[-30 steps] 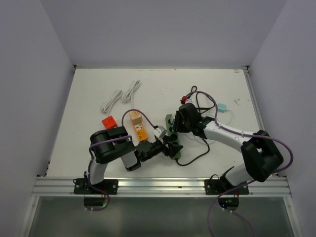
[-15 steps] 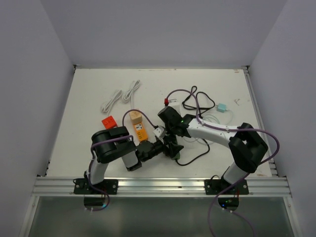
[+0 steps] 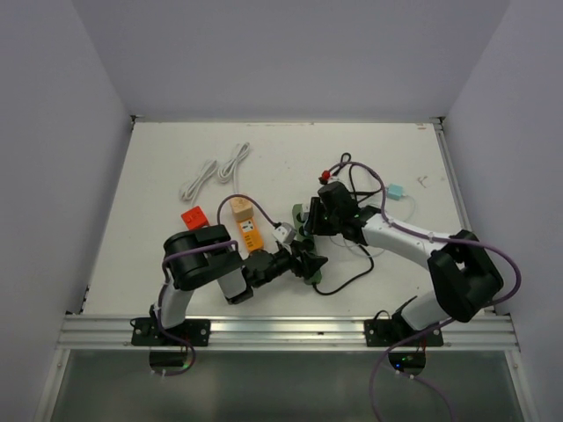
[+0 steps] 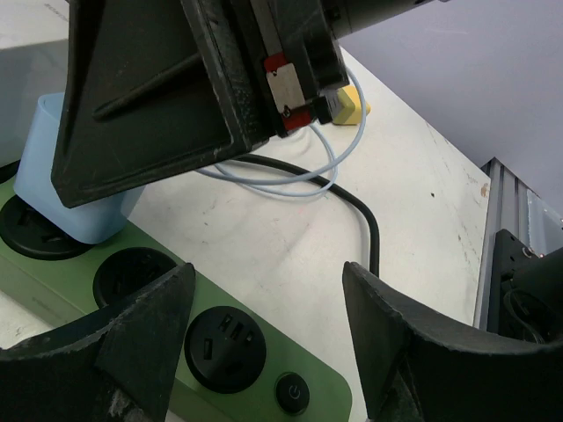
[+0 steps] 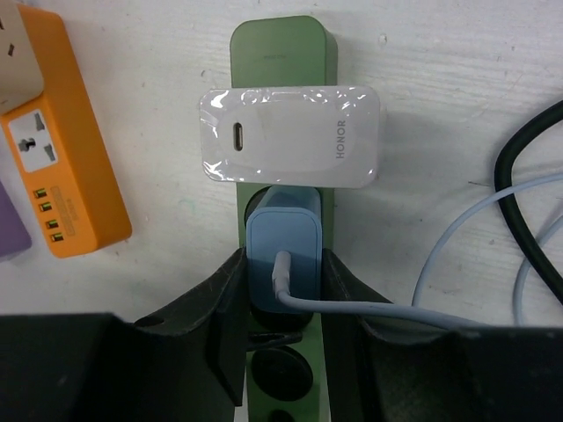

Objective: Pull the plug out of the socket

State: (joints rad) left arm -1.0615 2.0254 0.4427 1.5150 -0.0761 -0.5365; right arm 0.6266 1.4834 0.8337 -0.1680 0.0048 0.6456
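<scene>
Nearest me: left gripper [image 4: 264, 347], jaws spread, clamping nothing. Its fingers [image 4: 132, 352] sit about the switch end of the green power strip [image 4: 224, 347]. I judge it is placed there to pin the strip down so it does not lift with the pull.

Further along the strip: right gripper [image 5: 283, 261], clenched on the pale blue plug [image 5: 281, 230], one finger on each flank, low centre of the right wrist view. The plug is out of its socket and tilted over the strip's face, top toward my wrist camera. Its longer side runs along the strip, bottom to top of frame. Its cable [image 5: 369, 308] leaves the top and trails right. The way out, I judge, was straight off the face.

Beyond: white charger [image 5: 290, 136], crosswise in the next socket. Orange strip [image 5: 62, 149] at the left edge.
</scene>
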